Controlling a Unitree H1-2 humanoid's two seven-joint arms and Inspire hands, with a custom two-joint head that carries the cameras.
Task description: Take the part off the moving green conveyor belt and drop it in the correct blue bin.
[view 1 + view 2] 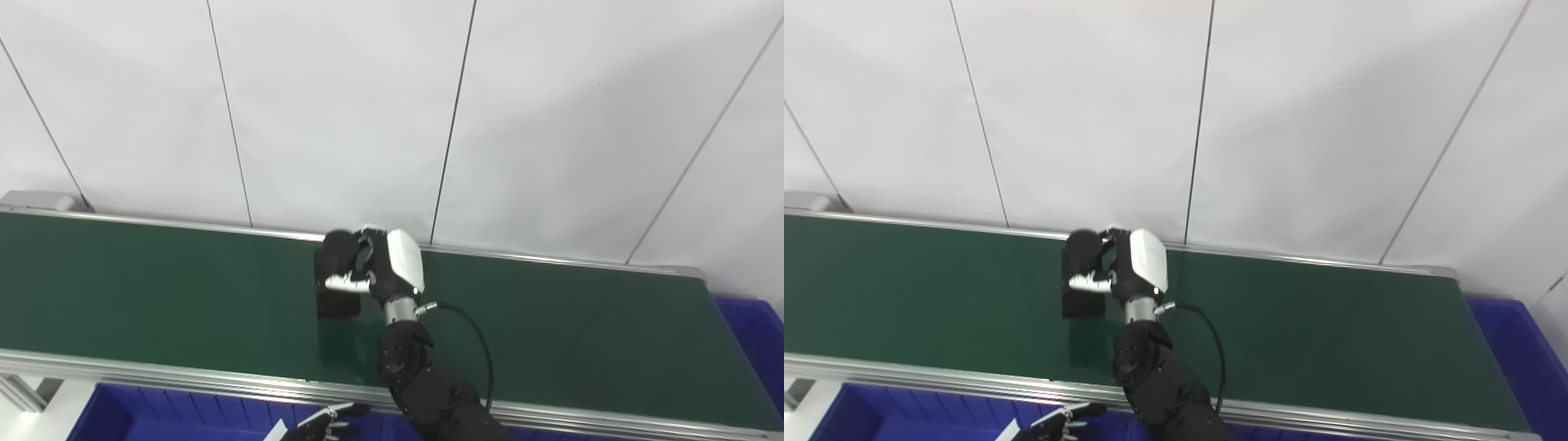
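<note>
A black block-shaped part (335, 301) lies on the green conveyor belt (153, 288) near the belt's far rail. My right hand (373, 266) reaches over the belt and its fingers and thumb are closed around the part's upper half; the same grasp shows in the right eye view (1118, 263). I cannot tell whether the part is lifted or still touching the belt. My left hand (324, 424) is low at the picture's bottom edge, over a blue bin (153, 413), with its fingers stretched apart and nothing in it.
A second blue bin (756, 334) stands past the belt's right end. Metal rails (184, 373) run along the belt's near and far edges. A white panelled wall (392, 110) rises right behind the belt.
</note>
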